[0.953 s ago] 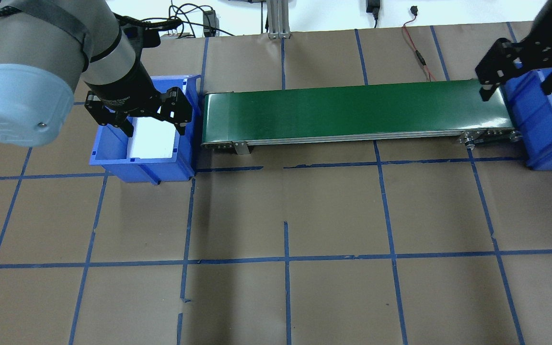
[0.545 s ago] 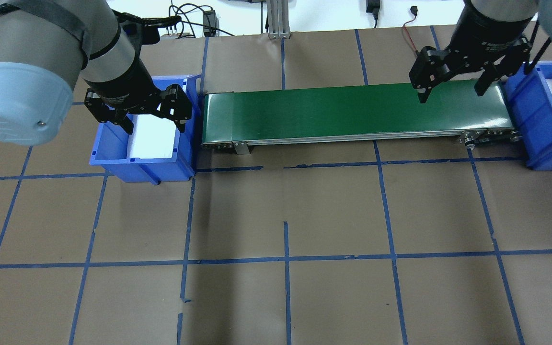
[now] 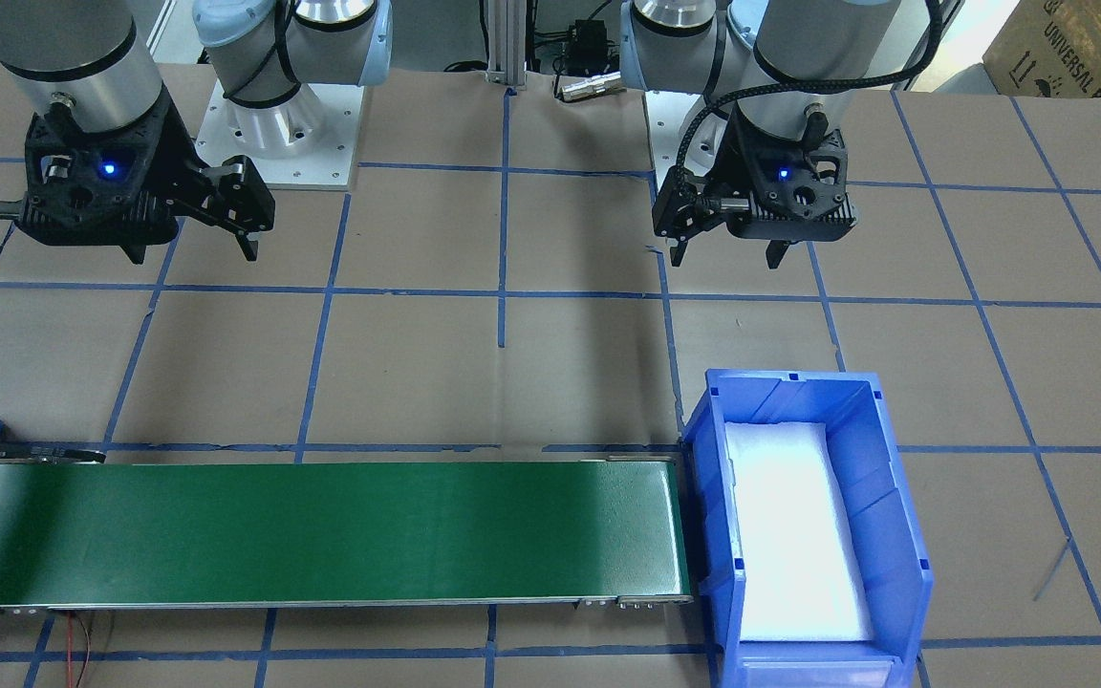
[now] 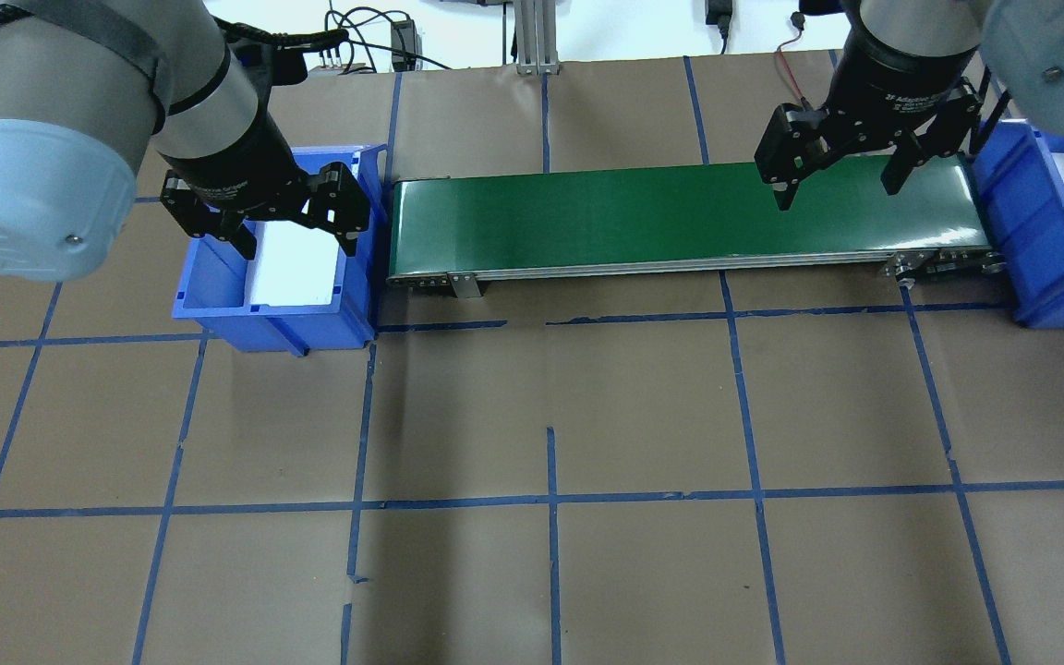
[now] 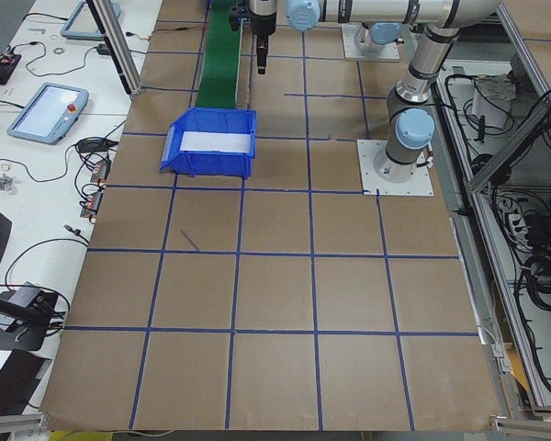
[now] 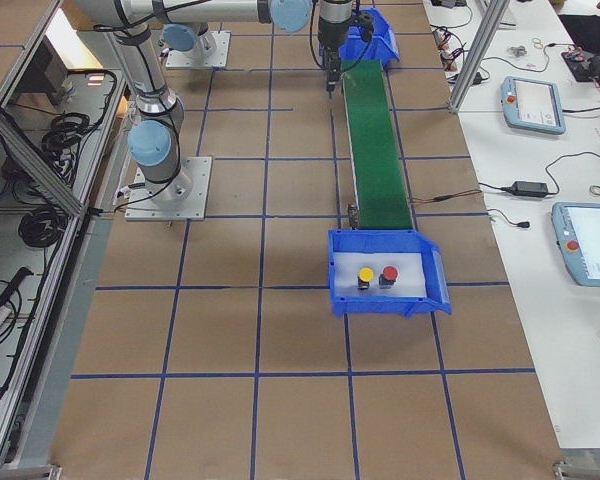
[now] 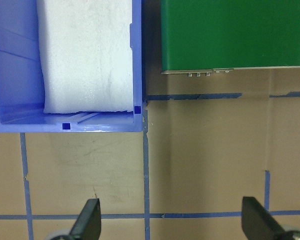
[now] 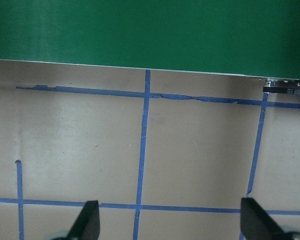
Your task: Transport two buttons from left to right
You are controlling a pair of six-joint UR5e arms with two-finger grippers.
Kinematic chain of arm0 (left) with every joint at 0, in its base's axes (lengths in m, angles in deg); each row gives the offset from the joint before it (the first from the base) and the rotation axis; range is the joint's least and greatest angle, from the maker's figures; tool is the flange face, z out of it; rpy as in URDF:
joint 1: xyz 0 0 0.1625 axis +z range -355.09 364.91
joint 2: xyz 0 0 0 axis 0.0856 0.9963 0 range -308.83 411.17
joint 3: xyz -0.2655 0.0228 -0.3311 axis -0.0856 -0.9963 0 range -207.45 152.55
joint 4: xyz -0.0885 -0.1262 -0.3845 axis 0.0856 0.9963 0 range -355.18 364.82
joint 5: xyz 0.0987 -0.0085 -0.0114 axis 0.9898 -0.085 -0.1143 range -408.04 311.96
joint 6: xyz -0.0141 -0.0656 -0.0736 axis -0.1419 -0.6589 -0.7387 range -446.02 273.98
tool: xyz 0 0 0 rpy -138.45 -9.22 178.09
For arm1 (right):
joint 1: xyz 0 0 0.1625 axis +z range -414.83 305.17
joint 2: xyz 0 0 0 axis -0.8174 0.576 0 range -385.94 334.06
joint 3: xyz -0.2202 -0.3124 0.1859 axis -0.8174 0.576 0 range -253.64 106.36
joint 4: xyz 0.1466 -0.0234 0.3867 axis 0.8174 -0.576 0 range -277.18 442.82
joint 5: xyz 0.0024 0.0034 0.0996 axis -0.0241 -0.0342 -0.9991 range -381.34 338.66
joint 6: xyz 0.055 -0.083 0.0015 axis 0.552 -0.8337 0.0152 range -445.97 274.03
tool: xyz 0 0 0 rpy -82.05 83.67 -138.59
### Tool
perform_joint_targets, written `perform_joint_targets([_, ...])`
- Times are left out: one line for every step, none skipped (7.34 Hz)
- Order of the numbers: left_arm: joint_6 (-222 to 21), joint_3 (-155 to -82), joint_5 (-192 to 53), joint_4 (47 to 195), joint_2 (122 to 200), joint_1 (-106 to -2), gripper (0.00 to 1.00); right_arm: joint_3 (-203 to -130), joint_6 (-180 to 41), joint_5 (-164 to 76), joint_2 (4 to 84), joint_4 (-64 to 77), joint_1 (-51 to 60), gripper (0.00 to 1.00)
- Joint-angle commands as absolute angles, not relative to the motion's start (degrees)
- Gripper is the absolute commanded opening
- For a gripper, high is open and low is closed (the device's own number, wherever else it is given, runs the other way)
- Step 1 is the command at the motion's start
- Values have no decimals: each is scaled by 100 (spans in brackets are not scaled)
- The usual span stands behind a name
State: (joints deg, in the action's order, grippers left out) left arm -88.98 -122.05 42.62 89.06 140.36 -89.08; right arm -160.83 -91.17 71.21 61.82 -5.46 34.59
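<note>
Leftward from the right bin [image 6: 390,305] the right gripper [image 4: 837,189] has swung, and it now hangs on the robot's side of the green belt [image 4: 643,222] near its right end, jaws wide, empty. By the belt's left end the left gripper [image 4: 298,245] hovers, equally wide, empty. Past the belt's right end, the yellow button [image 6: 365,275] and red button [image 6: 389,274] stand side by side in the right bin
</note>
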Motion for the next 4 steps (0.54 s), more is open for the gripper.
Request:
perform_joint_targets([-8891,-12237,4267,8876,13994,-8948,100,-16153,-9080,7112,6204,-621,3412,100])
perform_joint_targets([-8900,-12194,4258,8875,13985,-8966,100,-16153,-9080,7112,6230,-656,3421,100])
perform_joint_targets([-8918,-12220,4258,8884,13976,-8966,100,-16153,-9089,7112,6231,-700,3429,100])
perform_joint_targets([-8996,-12246,4267,8884,13976,-9001,100,-16145,-9080,7104,6231,-700,3438,100])
